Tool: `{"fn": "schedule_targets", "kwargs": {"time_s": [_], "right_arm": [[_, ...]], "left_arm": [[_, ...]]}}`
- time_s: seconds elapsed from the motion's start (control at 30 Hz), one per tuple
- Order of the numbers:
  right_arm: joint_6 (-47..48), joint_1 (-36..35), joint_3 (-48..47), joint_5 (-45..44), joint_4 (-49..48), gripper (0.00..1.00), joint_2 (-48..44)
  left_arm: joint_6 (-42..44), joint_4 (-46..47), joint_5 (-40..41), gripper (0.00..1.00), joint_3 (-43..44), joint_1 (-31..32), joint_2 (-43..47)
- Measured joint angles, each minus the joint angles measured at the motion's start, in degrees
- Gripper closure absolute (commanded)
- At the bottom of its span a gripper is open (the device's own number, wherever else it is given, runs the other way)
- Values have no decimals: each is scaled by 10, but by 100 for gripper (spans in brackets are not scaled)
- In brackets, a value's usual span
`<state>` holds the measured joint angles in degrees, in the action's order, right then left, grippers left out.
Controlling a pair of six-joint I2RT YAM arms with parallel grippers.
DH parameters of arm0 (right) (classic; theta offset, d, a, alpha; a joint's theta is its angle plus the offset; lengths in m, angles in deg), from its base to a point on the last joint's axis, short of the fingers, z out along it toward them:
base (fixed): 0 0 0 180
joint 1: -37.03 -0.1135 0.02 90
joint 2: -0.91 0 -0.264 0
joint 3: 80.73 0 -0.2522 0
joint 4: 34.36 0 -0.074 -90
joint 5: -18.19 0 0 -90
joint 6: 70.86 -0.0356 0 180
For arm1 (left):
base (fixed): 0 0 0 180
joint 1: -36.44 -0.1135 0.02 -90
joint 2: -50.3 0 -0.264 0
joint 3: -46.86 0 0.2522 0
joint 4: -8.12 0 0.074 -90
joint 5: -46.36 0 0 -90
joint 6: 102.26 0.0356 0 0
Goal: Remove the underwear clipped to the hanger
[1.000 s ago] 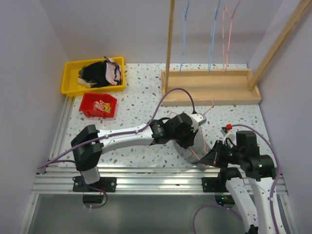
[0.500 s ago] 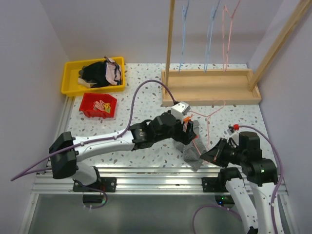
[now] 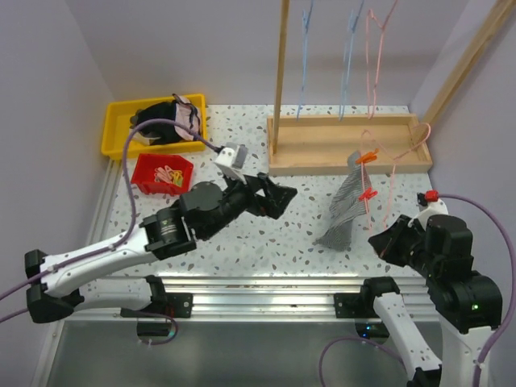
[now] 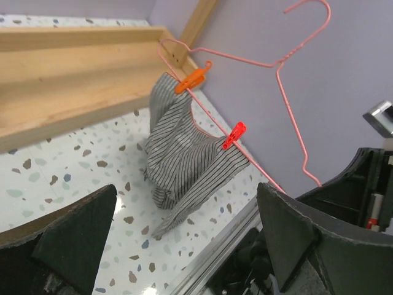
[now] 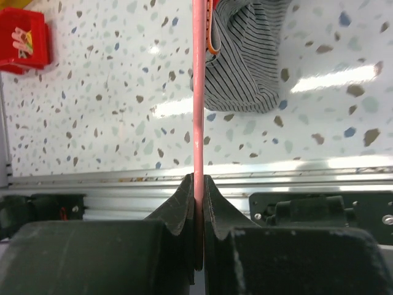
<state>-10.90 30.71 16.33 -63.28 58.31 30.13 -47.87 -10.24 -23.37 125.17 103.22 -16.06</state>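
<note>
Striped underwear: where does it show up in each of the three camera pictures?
Top external: striped underwear lies right of centre, between the two arms.
Left wrist: striped underwear fills the middle of the picture.
Right wrist: striped underwear sits at the top edge, right of centre.
Shared landmark: the pink hanger it is clipped to.

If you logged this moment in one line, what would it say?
left tool: open, empty | right tool: shut on hanger | briefs: clipped, two clips

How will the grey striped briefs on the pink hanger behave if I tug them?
Probably floppy: the grey striped briefs sag in folds from an orange and a red clip. Likely light: the thin pink wire hanger looks unbent. A tug may swing the hanger, pinched only by the right gripper.
</note>
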Motion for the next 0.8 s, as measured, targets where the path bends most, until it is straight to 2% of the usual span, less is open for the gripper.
{"fn": "schedule_targets", "kwargs": {"time_s": [0.17, 0.3, 0.53, 0.8], "right_arm": [[55, 0, -54, -65, 0, 100, 27], [85, -1, -56, -71, 0, 100, 38], [98, -5, 42, 18, -34, 100, 58], [75, -5, 184, 128, -91, 100, 47]], "left_arm": [[-26, -27, 51, 0, -51, 0, 128], [-60, -69, 71, 0, -111, 0, 202], [-125, -127, 76, 0, -218, 0, 281], [-170, -132, 72, 0, -275, 0, 301]]}}
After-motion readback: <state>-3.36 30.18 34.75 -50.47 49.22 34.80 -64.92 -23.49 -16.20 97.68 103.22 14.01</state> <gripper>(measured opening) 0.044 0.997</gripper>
